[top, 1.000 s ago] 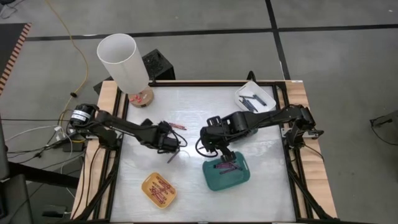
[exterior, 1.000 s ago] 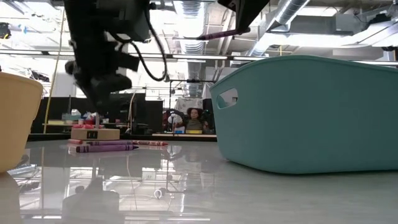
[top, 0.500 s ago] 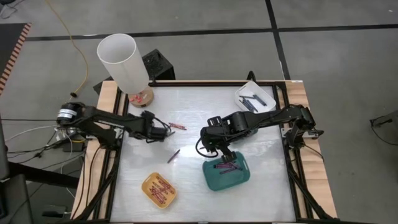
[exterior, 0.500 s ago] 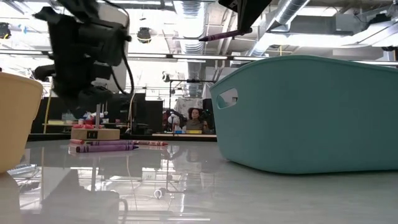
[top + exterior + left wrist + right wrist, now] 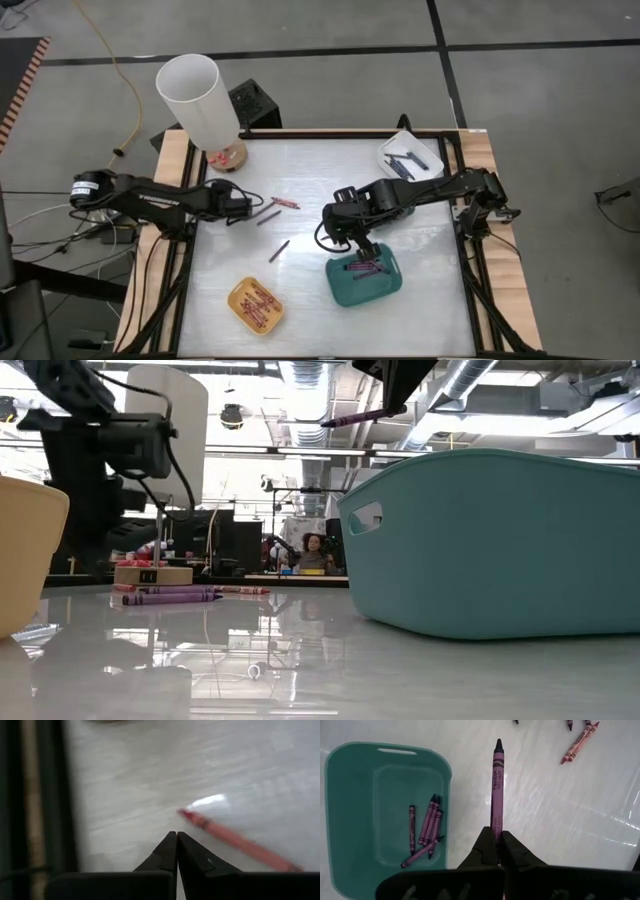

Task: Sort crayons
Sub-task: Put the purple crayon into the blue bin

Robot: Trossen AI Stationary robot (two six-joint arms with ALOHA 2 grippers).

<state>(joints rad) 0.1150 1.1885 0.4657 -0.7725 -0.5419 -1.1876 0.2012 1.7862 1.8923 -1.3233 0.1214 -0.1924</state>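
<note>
Teal tray (image 5: 366,279) sits at the near tabletop (image 5: 420,230) edge holding about six purple crayons (image 5: 425,834); the right pincer (image 5: 357,249) hangs over its rim, clamped on one purple crayon (image 5: 496,785). Beside it, the yellow tray (image 5: 256,303) holds several red crayons. Farther back, the left pincer (image 5: 244,209), fingers together and empty, stretches low beside a red crayon (image 5: 235,841). The white tray (image 5: 410,155) holds dark crayons

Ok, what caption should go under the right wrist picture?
Right end effector shut on a purple crayon, held beside the teal tray with purple crayons inside.
</note>
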